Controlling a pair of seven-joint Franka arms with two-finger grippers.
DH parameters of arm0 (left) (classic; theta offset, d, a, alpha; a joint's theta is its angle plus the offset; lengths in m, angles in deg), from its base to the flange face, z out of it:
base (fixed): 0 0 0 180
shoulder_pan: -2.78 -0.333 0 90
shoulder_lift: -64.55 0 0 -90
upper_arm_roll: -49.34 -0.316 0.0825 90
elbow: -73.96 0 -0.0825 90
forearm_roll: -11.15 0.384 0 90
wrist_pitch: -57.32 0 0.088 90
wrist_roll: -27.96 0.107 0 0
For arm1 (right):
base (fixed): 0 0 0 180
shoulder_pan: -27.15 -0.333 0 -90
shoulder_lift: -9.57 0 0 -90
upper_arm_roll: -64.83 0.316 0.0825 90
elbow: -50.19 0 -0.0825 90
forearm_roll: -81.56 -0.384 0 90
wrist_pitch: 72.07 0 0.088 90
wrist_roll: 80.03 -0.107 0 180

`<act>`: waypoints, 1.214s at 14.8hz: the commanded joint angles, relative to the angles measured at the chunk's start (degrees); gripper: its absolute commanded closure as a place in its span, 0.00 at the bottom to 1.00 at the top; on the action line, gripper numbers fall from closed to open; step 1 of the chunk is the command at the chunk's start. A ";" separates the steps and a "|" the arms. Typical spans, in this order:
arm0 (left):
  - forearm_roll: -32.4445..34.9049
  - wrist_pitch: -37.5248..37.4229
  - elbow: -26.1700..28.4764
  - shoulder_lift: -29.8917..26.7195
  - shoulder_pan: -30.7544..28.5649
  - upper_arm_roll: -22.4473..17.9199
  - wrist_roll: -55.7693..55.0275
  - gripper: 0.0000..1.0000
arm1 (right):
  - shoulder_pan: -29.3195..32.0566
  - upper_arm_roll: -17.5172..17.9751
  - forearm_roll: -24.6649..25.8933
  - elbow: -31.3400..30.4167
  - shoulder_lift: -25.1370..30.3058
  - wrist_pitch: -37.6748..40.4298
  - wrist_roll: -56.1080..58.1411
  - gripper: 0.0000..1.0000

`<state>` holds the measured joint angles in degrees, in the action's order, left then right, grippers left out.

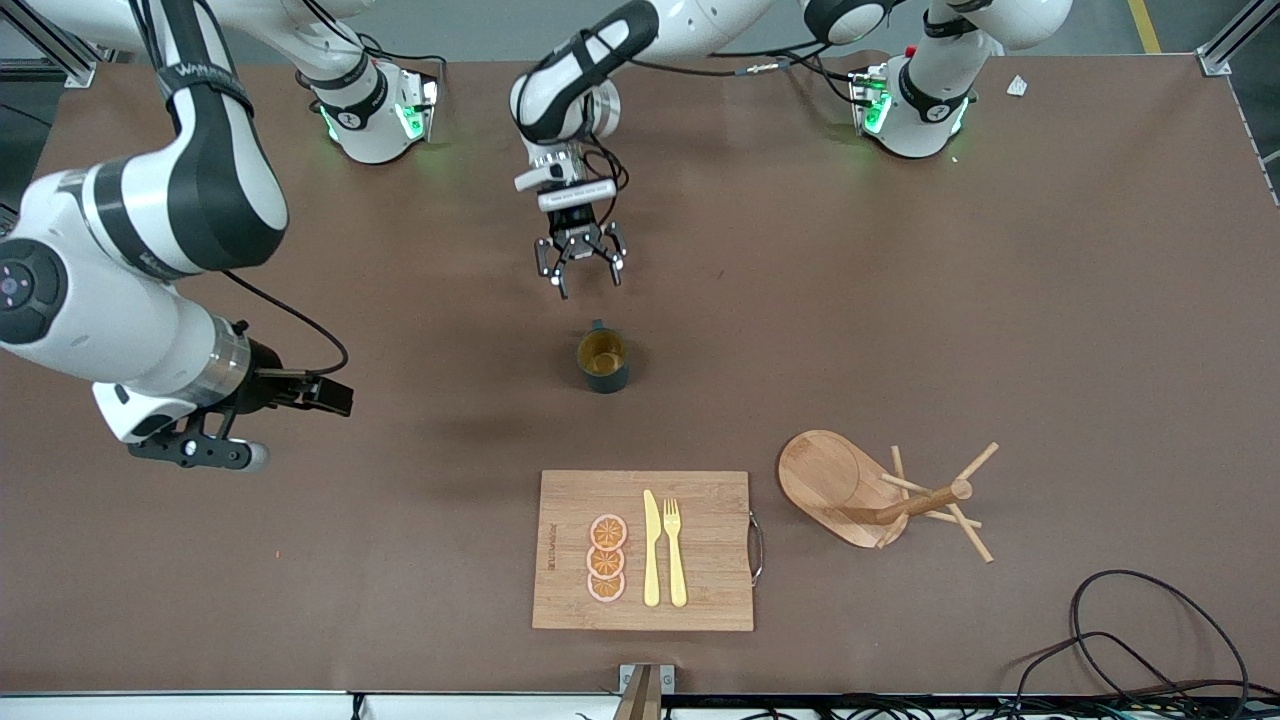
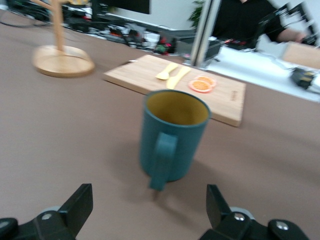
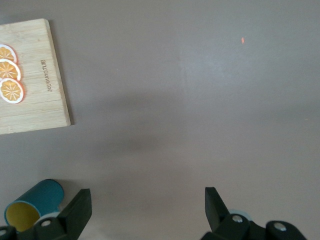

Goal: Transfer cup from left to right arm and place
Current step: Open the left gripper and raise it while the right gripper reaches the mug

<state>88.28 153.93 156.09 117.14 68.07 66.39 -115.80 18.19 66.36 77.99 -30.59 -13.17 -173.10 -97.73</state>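
Cup (image 1: 603,360): upright on bench (image 1: 1000,300), handle toward left pincer (image 1: 580,268); nothing between the two. Left pincer: fingers apart, empty, just off the cup. Right pincer (image 1: 215,445): fingers apart, empty, on the move over bare bench, toward the right arm's end, well apart from cup. Cutting board (image 1: 645,550) with orange slices (image 1: 606,558), knife (image 1: 651,548), fork (image 1: 675,550): nearer the front camera than cup. Wooden mug tree (image 1: 880,495): beside board.

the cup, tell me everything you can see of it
The cup is a small dark teal mug with an ochre-yellow inside and one small side handle, matte like plastic. It stands upright and empty on the bare brown table, farther from the front camera than the cutting board. Nothing touches it; the left claw is open, short of the cup.
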 commanded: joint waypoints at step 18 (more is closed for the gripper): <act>-55.14 -4.15 -5.84 -36.94 -42.76 1.23 82.02 0.00 | -15.62 0.22 -8.56 -20.31 -4.67 -30.17 -28.91 0.00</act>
<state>36.37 149.60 151.79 80.23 30.97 66.93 -41.58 9.15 67.14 70.48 -51.53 -17.95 -200.53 -115.97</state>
